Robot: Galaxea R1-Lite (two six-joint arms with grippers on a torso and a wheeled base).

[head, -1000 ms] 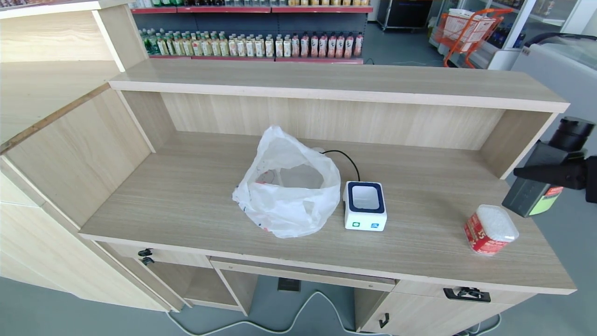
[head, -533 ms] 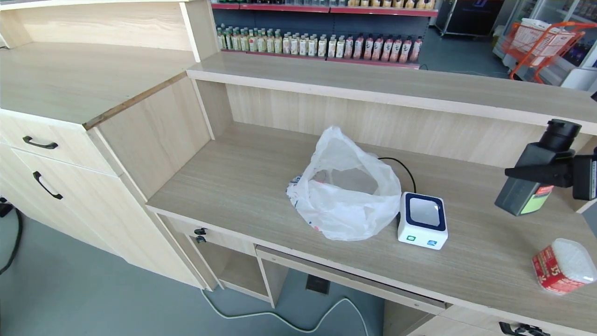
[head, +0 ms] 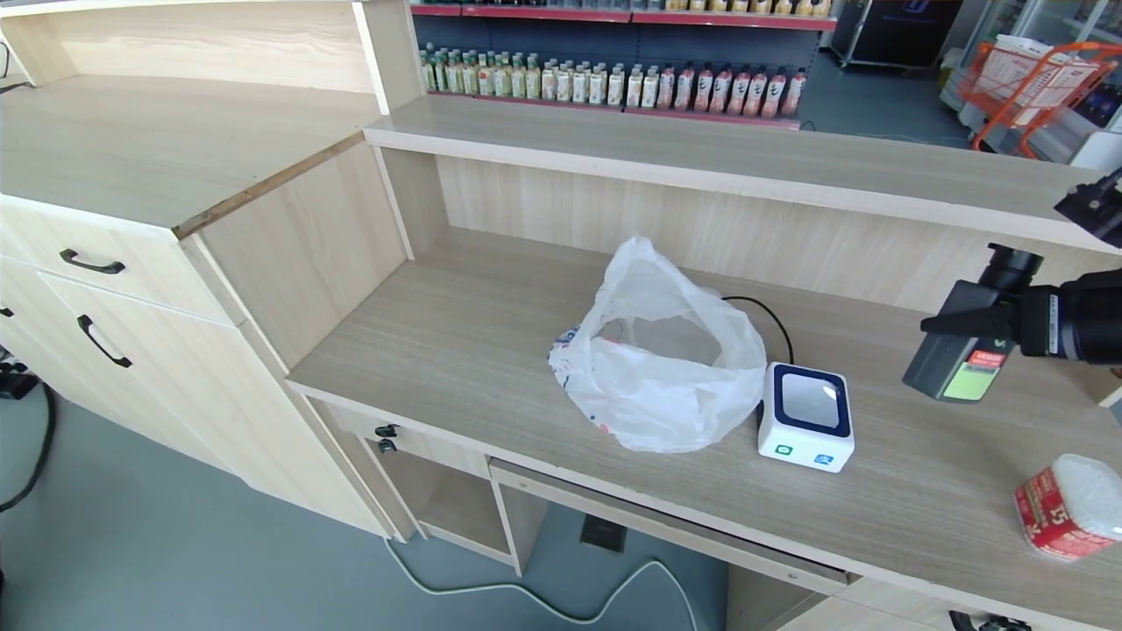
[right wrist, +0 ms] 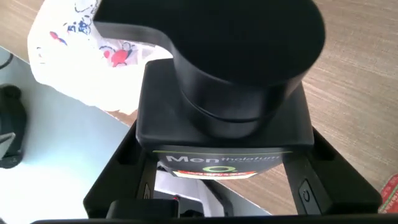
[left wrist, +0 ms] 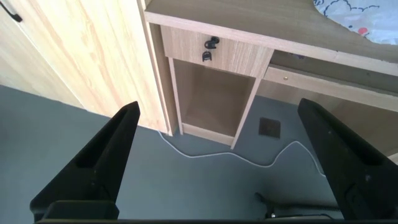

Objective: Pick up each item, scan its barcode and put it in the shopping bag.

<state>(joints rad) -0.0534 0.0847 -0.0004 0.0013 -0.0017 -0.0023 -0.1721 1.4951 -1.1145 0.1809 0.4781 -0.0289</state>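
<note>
Right hand [head: 982,322] is pinching a dark bottle [head: 955,359] just below its black cap. I see the bottle tilted and held in the air over the desk [head: 491,350], clear of the wood. On the wrist camera the fingers [right wrist: 115,180] press against both sides of the bottle's body, with a green-and-white label showing between them.

Below this hand and off to its left, the white scanner [head: 806,428] sits on the desk, window facing up. The shopping bag [head: 666,368] stands just beyond the scanner on the same side, mouth open, right against it as far as I can tell. A black cable [head: 763,315] runs behind the two.

A red tub with a white lid [head: 1069,506] sits under the hand, closer to the desk's front edge, well apart from the scanner.

Left hand [left wrist: 217,155] is spread wide with nothing in it, held up back from the desk, facing the grey floor [left wrist: 93,143] and the desk's open cubby [left wrist: 208,99].
</note>
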